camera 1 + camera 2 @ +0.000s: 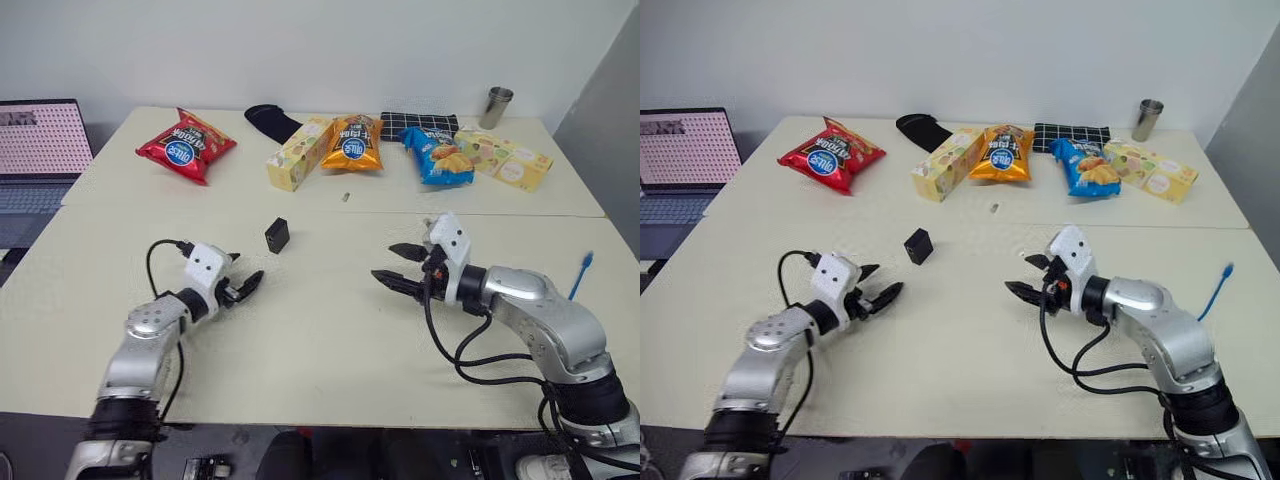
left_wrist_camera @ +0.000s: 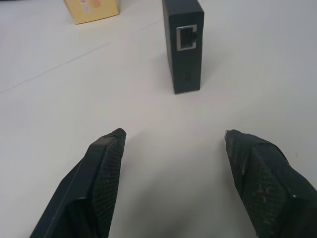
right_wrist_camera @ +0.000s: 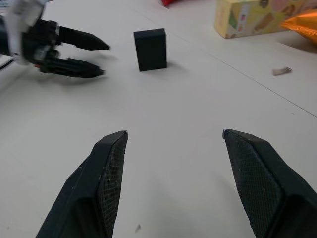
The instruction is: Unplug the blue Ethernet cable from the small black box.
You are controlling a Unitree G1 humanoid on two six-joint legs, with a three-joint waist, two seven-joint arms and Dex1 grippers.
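**Box stands unplugged on the table, both grippers empty**

The small black box (image 1: 277, 235) stands upright on its edge near the middle of the cream table (image 1: 330, 360), apart from both grippers. In the left wrist view its narrow face shows an empty network socket with nothing plugged into it. The blue Ethernet cable (image 1: 581, 274) shows as a short blue length with a plug at its tip, lying on the table near its right edge, well apart from the box.

The left gripper (image 1: 243, 283) hovers low over the table, nearer the camera than the box and a little to its left, pointing toward it. Its jaws are spread and hold nothing; the box stands beyond the gap between them. The right gripper (image 1: 398, 267) sits on the other side, to the right of the box and well apart from it, aimed leftward. Its jaws are spread wide and empty too.

Along the far side of the table lie a red snack bag (image 1: 186, 146), a black cloth item (image 1: 272, 121), a yellow carton (image 1: 299, 152), an orange snack bag (image 1: 353, 143), a checked pouch (image 1: 418, 123), a blue snack bag (image 1: 436, 155) and a pale yellow box (image 1: 503, 158), with a metal cup (image 1: 498, 106) at the far right corner. A laptop (image 1: 40, 145) stands off the table's left edge.
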